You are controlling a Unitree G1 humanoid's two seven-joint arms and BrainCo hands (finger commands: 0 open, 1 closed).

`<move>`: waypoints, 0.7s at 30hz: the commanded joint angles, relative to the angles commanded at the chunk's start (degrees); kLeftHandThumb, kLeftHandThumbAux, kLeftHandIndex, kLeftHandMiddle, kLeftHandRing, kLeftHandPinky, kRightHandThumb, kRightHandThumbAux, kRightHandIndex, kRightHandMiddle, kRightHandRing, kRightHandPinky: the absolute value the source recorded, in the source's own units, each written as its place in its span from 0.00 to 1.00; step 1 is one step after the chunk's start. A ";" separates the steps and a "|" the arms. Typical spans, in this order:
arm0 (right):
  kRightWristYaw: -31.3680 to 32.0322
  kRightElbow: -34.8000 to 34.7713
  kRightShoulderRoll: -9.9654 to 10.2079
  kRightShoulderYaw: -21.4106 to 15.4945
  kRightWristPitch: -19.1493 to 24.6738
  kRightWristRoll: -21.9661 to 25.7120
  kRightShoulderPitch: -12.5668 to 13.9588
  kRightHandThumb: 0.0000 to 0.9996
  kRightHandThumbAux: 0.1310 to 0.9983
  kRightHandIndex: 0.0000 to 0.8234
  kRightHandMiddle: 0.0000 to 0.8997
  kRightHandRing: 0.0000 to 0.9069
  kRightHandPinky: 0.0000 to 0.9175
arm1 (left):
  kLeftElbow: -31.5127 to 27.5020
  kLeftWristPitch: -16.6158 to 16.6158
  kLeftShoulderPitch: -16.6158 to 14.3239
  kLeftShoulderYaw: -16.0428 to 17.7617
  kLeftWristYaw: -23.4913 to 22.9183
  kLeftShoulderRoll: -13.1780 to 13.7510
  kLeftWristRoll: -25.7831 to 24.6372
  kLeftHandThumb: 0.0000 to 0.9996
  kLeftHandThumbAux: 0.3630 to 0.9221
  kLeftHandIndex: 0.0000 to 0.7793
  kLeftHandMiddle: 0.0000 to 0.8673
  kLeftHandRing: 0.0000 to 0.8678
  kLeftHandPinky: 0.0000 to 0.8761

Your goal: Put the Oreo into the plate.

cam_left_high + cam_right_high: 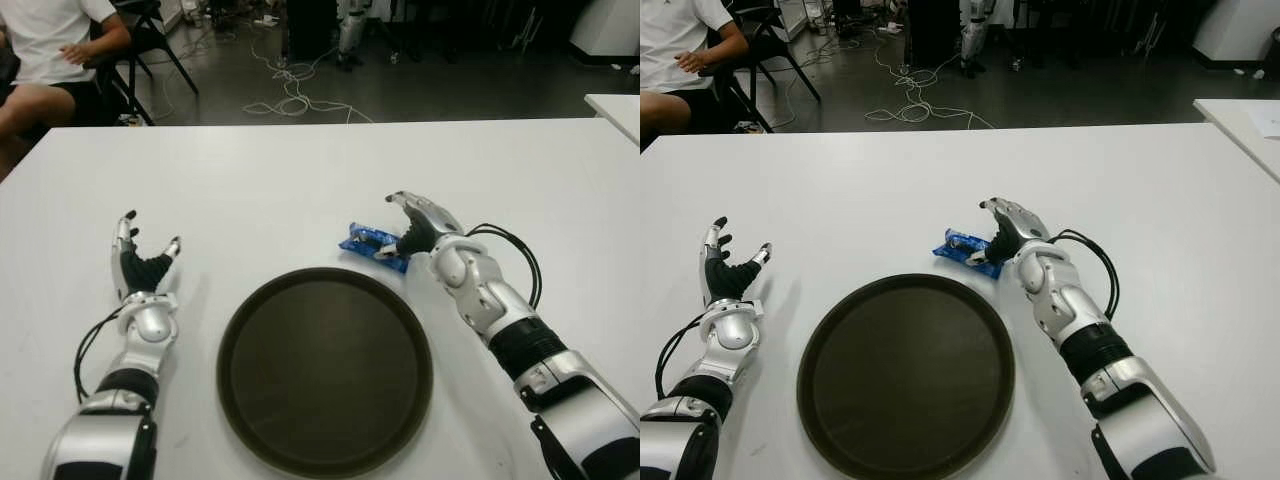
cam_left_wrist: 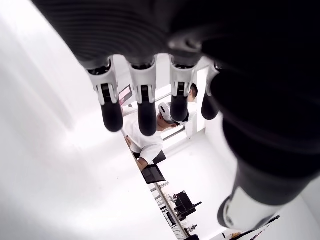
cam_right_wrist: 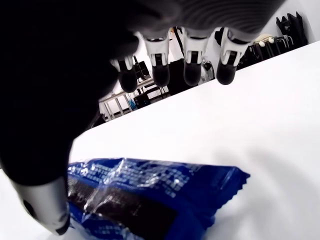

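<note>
The Oreo is a blue packet lying flat on the white table, just beyond the far right rim of the plate. The plate, round and dark brown, sits near the table's front and holds nothing. My right hand is at the packet's right end, fingers arched open above it and thumb down beside the Oreo. No finger is closed on the packet. My left hand shows left of the plate, fingers spread and holding nothing.
A person sits on a chair past the table's far left corner. Cables trail on the dark floor behind the table. The corner of a second white table shows at the far right.
</note>
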 joint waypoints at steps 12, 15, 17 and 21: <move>0.80 0.24 0.12 0.84 -1.21 -0.59 -0.78 0.00 0.68 0.00 0.00 0.00 0.03 | 0.07 0.03 0.00 -0.05 0.47 -0.08 0.16 0.25 0.73 0.14 0.12 0.15 0.21; 1.12 0.32 0.25 0.89 -1.10 -0.66 -0.89 0.00 0.68 0.00 0.00 0.00 0.03 | 0.06 -0.27 0.03 0.03 0.30 -0.09 0.04 0.27 0.74 0.14 0.12 0.15 0.22; 1.27 0.45 0.35 0.91 -1.11 -0.67 -0.97 0.00 0.67 0.00 0.00 0.00 0.03 | 0.05 -0.41 0.05 0.00 0.24 -0.06 0.06 0.27 0.74 0.15 0.11 0.14 0.22; 1.43 1.03 0.61 0.93 -1.49 -0.55 -1.25 0.00 0.67 0.00 0.00 0.00 0.03 | 0.09 -0.57 0.07 -0.05 0.24 -0.01 0.14 0.27 0.74 0.14 0.11 0.14 0.21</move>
